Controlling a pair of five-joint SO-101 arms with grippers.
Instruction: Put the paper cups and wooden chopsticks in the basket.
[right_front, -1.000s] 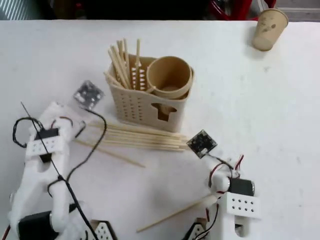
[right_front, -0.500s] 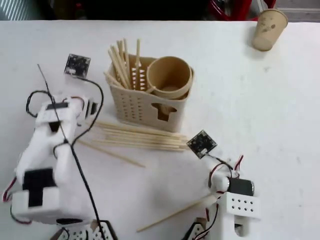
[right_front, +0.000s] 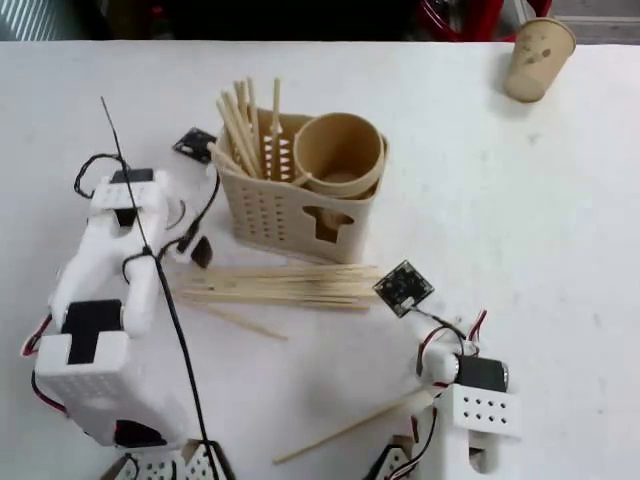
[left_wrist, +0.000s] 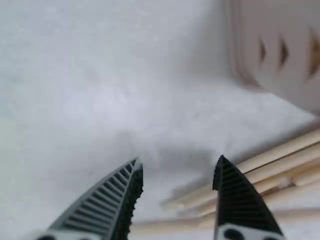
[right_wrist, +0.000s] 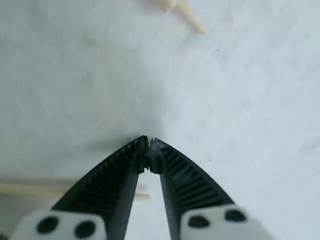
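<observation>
Left claw (left_wrist: 178, 161), tips apart, at loose chopsticks (right_front: 290, 285) beside the basket (right_front: 270, 215); right claw (right_wrist: 148, 145) pressed together above open worktop (right_wrist: 75, 75).

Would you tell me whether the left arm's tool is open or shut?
Open. The left tool has its tips well apart in the left wrist view, with the ends of the loose chopsticks visible between them.

Beige perforated plastic basket (right_front: 270, 215): matt. Pale wooden chopsticks (right_front: 290, 284): smooth, bare. Tan paper cup (right_front: 538, 58): matt. White tabletop (right_front: 540, 230): matt.
</observation>
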